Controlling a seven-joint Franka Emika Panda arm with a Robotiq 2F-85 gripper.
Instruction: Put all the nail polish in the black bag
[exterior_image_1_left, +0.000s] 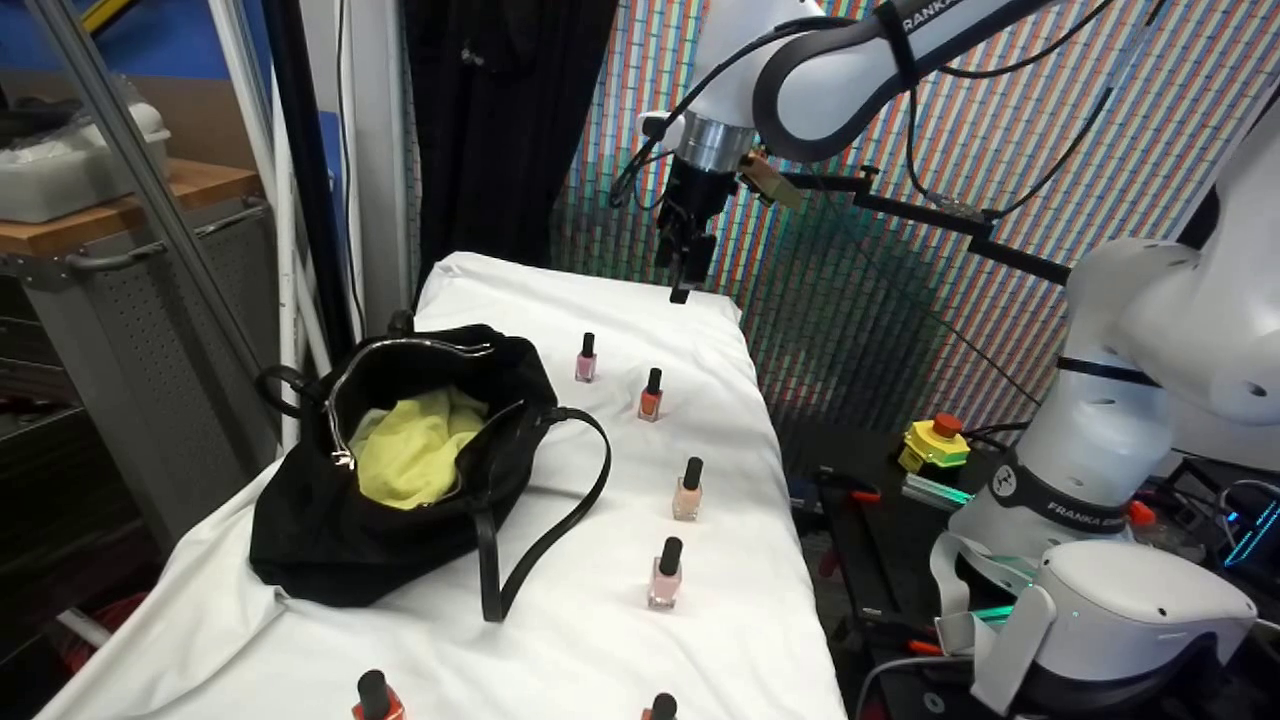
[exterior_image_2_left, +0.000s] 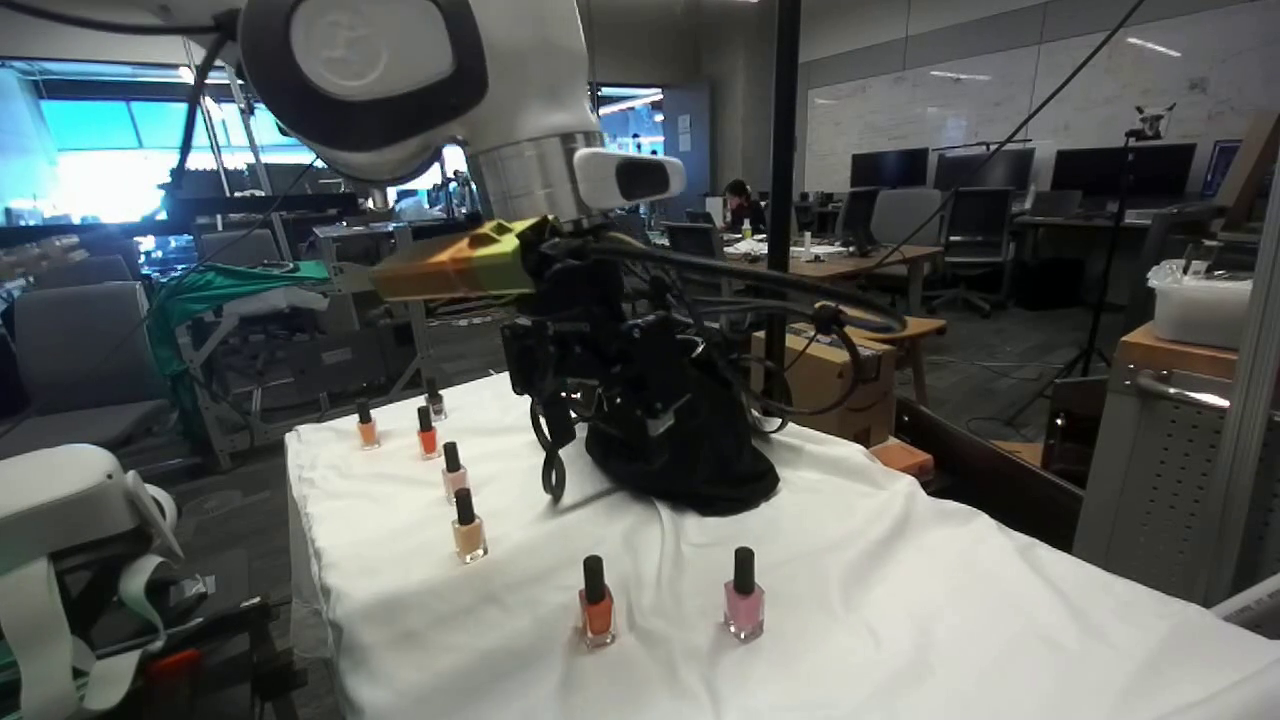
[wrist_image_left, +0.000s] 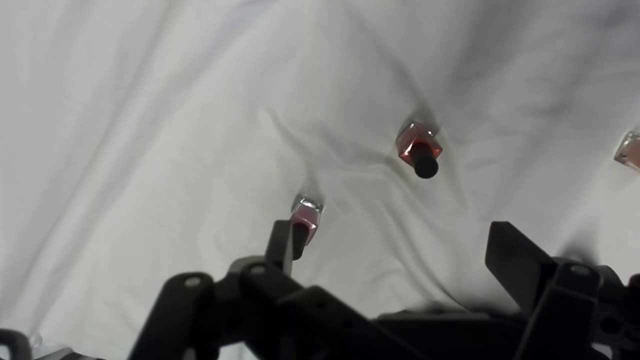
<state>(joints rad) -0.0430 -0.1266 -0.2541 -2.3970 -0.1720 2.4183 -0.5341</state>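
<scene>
The nail polish bottles in view are set upright on the white-draped tabletop, outside the black bag. The pincer is spread wide, with nothing gripped. Each is judged light, rigid, slick and breakable, best taken across its flat-sided body, not the narrow cap.

The black bag is wide open on top, but yellow-green lining bunches up inside. Beside the bag, its strap loops out, in the way. Past that, nail polish bottles stand with room between them.
</scene>
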